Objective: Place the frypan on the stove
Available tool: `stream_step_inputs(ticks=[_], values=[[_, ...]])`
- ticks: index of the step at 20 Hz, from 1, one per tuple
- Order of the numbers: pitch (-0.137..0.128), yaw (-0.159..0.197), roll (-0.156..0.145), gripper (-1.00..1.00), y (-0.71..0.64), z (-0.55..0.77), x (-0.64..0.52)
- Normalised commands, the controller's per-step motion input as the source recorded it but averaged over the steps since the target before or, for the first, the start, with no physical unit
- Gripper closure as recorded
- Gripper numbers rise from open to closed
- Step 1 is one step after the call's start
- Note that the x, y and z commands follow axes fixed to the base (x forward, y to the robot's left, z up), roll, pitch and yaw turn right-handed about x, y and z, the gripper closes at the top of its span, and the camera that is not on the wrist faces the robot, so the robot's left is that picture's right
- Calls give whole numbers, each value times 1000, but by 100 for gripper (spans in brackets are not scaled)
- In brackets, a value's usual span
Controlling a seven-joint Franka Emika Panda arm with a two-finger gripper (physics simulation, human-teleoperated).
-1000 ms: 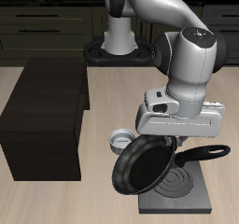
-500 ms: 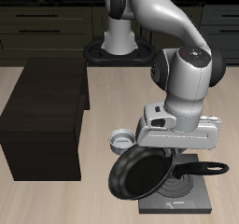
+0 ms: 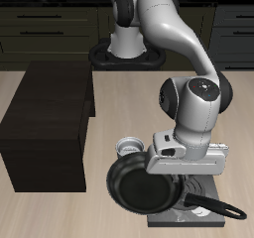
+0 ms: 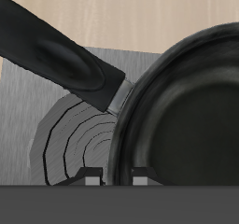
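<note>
Your claw (image 3: 177, 178) sits low over the stove (image 3: 198, 220), near the table's (image 3: 60, 214) front edge, and it pinches the frypan (image 3: 142, 183) by the rim. The fingertips themselves are hidden behind the arm's wrist block in the exterior view, and the wrist view shows only two small finger ends (image 4: 91, 179) at the pan's rim (image 4: 126, 125), so you see the grip mainly by the pan hanging from it.

The frypan is about level, its dark inside facing up. Its round body hangs partly past the stove's edge, toward the big dark box (image 3: 45, 123), while the long handle (image 3: 213, 204) stretches across the slab. Whether the pan touches the stove, you cannot tell.

In the wrist view the coil rings (image 4: 79, 139) show beside the pan, with the handle (image 4: 56, 55) crossing above them.

A small metal bowl (image 3: 127, 145) stands on the table just behind the pan, between box and stove.
</note>
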Motion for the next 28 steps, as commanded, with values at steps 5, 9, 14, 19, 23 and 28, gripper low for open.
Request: stream_step_inputs(ticks=[5,9,14,19,23,28], values=[[45,15,18,100,292,-363,-21],[25,-7,31,100,277,-195,-155],[-4,23,60,100,416,-2,-203],[-35,31,47,100,330,233,-159],[-28,18,-67,-100,17,219,-37],[29,-10,31,-100,-14,18,-10]])
